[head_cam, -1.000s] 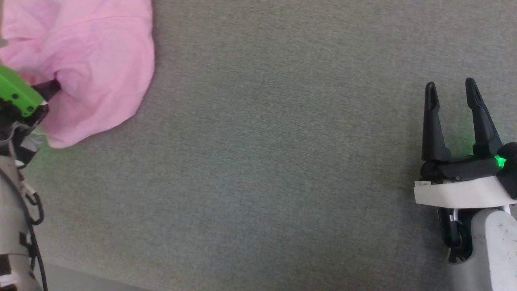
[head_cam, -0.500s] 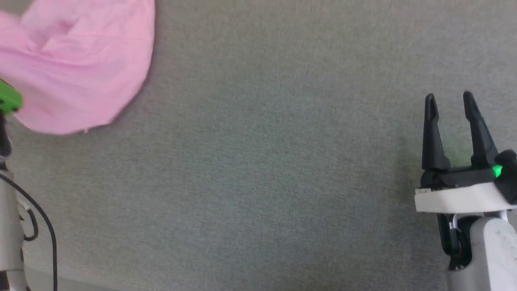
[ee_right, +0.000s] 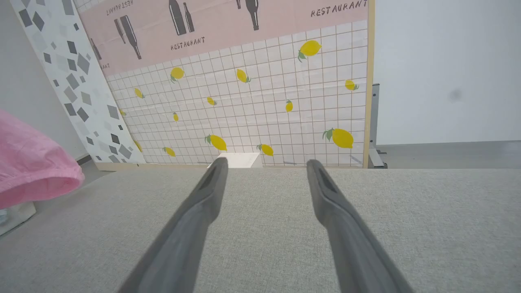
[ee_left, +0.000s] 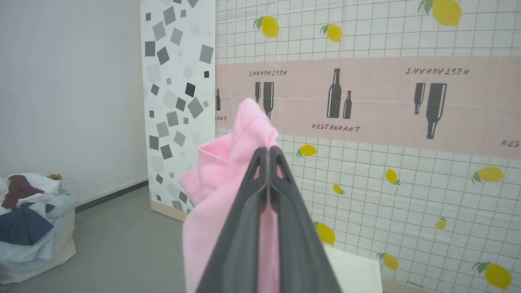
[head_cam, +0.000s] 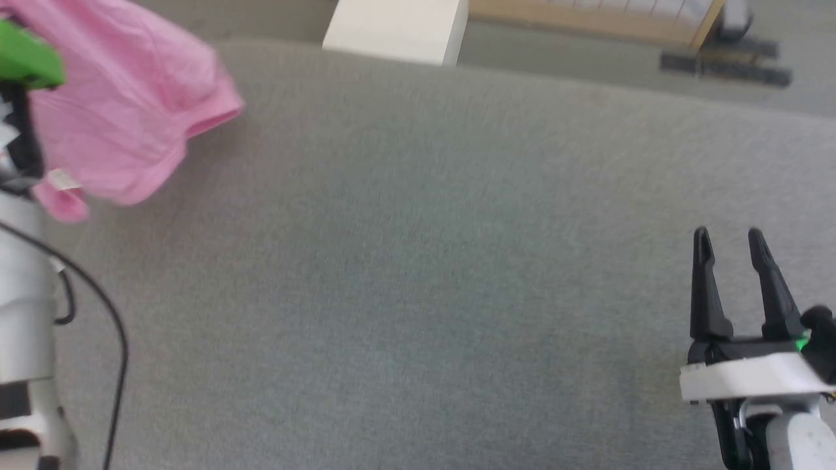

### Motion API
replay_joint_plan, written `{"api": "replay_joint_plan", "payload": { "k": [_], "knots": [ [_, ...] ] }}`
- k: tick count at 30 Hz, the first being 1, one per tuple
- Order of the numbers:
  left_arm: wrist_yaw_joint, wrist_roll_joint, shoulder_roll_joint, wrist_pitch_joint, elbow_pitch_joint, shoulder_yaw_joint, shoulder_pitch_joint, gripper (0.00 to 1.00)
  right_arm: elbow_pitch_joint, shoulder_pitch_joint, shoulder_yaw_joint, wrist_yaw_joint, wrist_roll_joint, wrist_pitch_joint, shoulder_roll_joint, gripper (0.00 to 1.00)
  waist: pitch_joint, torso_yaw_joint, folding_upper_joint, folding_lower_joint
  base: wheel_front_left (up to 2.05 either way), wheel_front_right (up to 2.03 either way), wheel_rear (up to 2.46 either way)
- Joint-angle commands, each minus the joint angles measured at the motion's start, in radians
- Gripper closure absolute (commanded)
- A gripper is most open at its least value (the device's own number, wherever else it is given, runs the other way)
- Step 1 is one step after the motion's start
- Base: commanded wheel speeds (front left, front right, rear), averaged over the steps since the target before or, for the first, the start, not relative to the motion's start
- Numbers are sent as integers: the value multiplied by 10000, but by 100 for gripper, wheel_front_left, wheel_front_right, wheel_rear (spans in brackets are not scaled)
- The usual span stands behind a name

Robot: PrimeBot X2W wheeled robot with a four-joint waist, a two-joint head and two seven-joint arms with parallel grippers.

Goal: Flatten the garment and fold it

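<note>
Pink garment (ee_left: 211, 187), apparently one piece, clamped in left pincer (ee_left: 268, 149); right pincer (ee_right: 265, 162) spread wide, empty.

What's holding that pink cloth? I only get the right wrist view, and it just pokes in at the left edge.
Observer: The left gripper. In the left wrist view its fingers are shut on a fold of the garment.
Operator: Is it spread flat?
Observer: No, the head view shows it hanging from the left gripper above the table.
Operator: Any other clothes around?
Observer: Yes, the left wrist view shows a heap of clothes on the floor by the wall.
</note>
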Motion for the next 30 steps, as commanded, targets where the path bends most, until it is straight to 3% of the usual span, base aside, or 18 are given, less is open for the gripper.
{"api": "replay_joint_plan", "payload": {
  "k": [1,16,25,30],
  "knots": [
    [-144,165,-205,-21,-69,-224,-278,100,13,214,-50,-13,79,-49,-4,0,-1234,-544,0,1,0,0,0],
    [-839,-257,-1993,584,-620,-1912,-1076,100,67,715,87,-13,106,-49,-4,0,-1969,-2507,0,1,0,0,0],
    [-991,-1101,-3012,1397,-1062,-2671,80,100,75,763,408,-13,-2,-49,-4,0,-1897,-3666,0,1,0,0,0],
    [-1063,-1101,-3372,1654,-927,-3758,1067,100,28,730,472,-13,-68,-49,-4,0,-1644,-3966,0,1,0,0,0]
  ]
}}
